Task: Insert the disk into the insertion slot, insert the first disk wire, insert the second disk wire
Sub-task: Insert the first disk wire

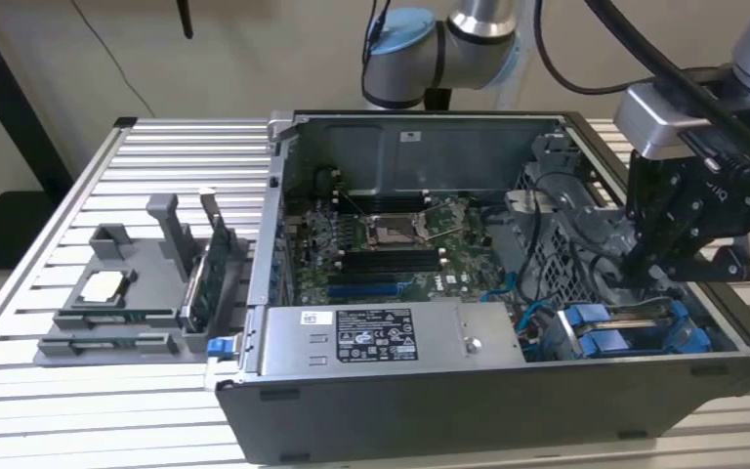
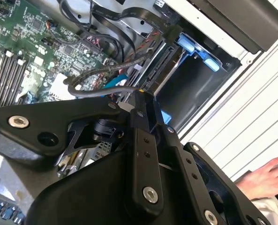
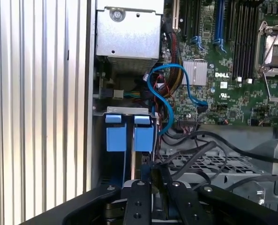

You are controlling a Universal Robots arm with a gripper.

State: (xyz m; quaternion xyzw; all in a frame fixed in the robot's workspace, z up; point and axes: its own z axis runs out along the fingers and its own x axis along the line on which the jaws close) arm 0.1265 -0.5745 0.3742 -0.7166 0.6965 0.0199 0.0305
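One claw [image 1: 640,272] pointing down, near insertion slot [image 1: 636,337]

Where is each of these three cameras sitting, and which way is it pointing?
Exterior view: off the arm, above the table, looking down into the open case; the arm and gripper show at the exterior view's right.
First wrist view: on the arm, looking down past the gripper at the blue drive bay and motherboard.
Second wrist view: on the arm, looking across the gripper at the drive bay; a person's hand shows outside the case.
Shared: both wrist views show gripper, drive bay and motherboard.
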